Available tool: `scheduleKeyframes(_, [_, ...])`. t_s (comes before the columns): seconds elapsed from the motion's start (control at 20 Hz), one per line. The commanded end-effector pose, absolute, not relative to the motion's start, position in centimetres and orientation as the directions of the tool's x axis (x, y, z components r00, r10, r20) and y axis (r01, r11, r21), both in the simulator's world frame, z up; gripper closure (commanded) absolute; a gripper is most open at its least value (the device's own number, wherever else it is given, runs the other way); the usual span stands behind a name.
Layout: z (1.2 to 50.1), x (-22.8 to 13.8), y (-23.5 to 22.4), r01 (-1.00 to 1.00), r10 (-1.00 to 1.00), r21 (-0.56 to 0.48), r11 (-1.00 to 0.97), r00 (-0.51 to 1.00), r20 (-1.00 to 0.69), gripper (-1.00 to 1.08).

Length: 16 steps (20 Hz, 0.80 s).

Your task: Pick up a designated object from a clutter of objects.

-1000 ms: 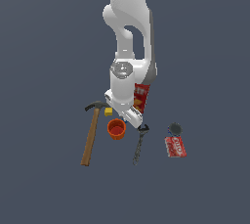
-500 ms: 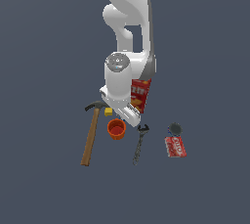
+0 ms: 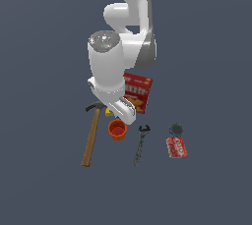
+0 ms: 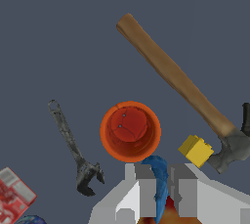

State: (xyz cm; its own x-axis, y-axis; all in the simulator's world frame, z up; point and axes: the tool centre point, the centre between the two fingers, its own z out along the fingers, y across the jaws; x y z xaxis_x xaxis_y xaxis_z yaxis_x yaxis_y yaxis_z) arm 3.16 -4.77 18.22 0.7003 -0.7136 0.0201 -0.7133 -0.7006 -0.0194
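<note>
The gripper (image 4: 162, 191) hangs low over the clutter, and the wrist view shows its two grey fingers (image 4: 140, 189) standing on either side of the tiny blue piece (image 4: 157, 171), the designated object. The jaws are a narrow gap apart with the blue piece filling that gap; the fingers appear to touch its sides, so the jaws read as clamped on it, though the contact faces themselves are partly hidden. The pointed blue body extends out past the fingertips toward the orange cup (image 4: 130, 131), which stands upright, mouth open, just beyond the fingertips and touching or nearly touching the blue piece's tip. The small yellow cube (image 4: 196, 150) lies just beside one finger, outside the jaws, next to the head of the wooden-handled hammer (image 4: 178, 82), whose handle runs away from the gripper. The dark wrench (image 4: 73, 148) lies on the other side of the cup, well apart from the jaws. The small red-and-white box (image 4: 13, 194) lies flat farther out past the wrench. In the exterior view the gripper (image 3: 118, 112) is mostly hidden behind the white wrist housing, with the red Cheez-It box (image 3: 139, 91) standing directly behind it and the dark disc (image 3: 175, 129) near the small red-and-white box, well apart from the jaws.
</note>
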Motion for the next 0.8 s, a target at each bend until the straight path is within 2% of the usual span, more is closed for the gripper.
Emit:
scheduleKeyframes(0.0, [20.5,4.0,-5.5,-0.713,-0.713,-0.017,-0.701,0.701,0.018,1.08])
scheduleKeyframes(0.75, [32.3,9.0,-9.4,-0.71,-0.71,-0.006,-0.704,0.704,0.007,1.08])
